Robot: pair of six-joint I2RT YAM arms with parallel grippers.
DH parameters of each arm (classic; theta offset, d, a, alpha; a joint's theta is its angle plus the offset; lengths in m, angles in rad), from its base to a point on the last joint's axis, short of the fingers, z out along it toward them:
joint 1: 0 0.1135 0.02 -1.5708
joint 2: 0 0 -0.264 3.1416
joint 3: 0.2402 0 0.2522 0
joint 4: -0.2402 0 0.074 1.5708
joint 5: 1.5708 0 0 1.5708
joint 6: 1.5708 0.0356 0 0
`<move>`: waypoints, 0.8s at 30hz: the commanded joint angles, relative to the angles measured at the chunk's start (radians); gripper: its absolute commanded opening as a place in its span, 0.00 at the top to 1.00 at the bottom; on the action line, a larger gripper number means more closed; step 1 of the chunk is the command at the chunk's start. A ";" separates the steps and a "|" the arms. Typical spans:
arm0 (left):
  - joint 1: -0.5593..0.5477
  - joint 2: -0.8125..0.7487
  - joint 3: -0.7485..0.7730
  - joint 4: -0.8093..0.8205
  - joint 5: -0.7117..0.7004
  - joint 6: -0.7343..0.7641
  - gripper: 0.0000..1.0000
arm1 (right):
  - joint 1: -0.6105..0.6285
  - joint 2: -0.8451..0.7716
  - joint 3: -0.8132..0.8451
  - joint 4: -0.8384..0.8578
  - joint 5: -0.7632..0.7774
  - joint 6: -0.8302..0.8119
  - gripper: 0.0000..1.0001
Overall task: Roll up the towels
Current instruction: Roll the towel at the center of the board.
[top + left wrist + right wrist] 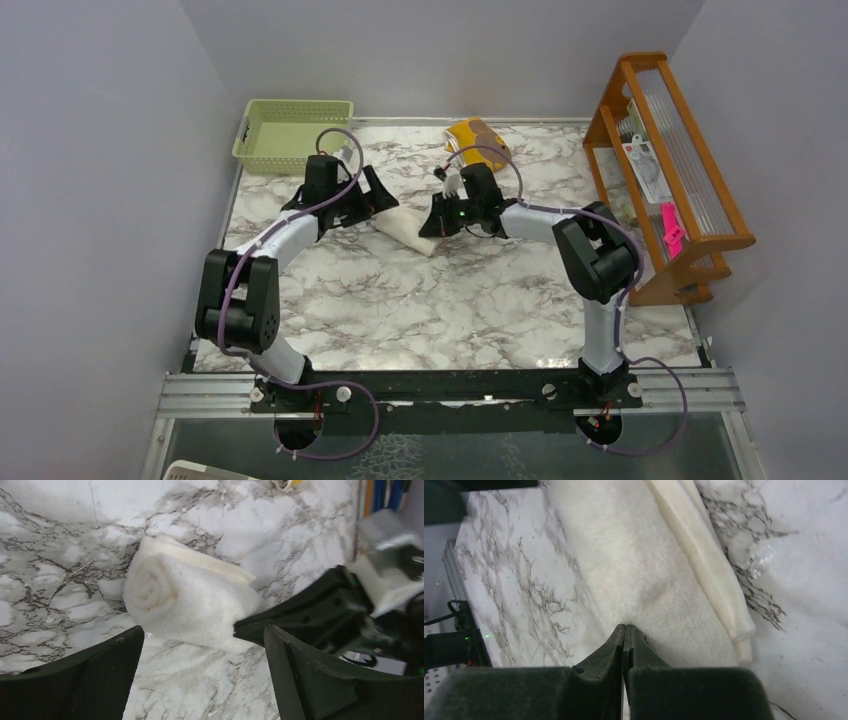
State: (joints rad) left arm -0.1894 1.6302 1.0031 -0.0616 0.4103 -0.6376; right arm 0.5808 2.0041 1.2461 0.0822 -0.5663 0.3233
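1. Between my left claw (pixel 200 637) and right claw (pixel 625 629), the cream towel (pixel 185 600) lies rolled on the bench (pixel 400 300).
2. Left claw stands apart, just beside the roll.
3. Right claw, pressed together, seems to touch it.

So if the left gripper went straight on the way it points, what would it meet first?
Probably the rolled cream-white cloth towel, lying just ahead of the open left gripper; depth is unclear.
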 commanded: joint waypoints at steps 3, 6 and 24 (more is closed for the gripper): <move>-0.040 -0.112 -0.122 0.148 0.004 -0.139 0.07 | -0.064 0.079 -0.029 0.122 -0.210 0.181 0.99; -0.092 -0.096 -0.185 0.207 -0.024 -0.181 0.07 | -0.099 0.097 -0.054 0.242 -0.285 0.289 0.99; -0.157 0.126 -0.079 0.261 -0.212 -0.185 0.14 | -0.116 0.058 0.069 0.061 -0.311 0.173 0.99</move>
State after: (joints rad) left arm -0.3496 1.7481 0.8894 0.1787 0.3195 -0.8337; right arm 0.4553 2.0995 1.3041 0.2325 -0.8646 0.5648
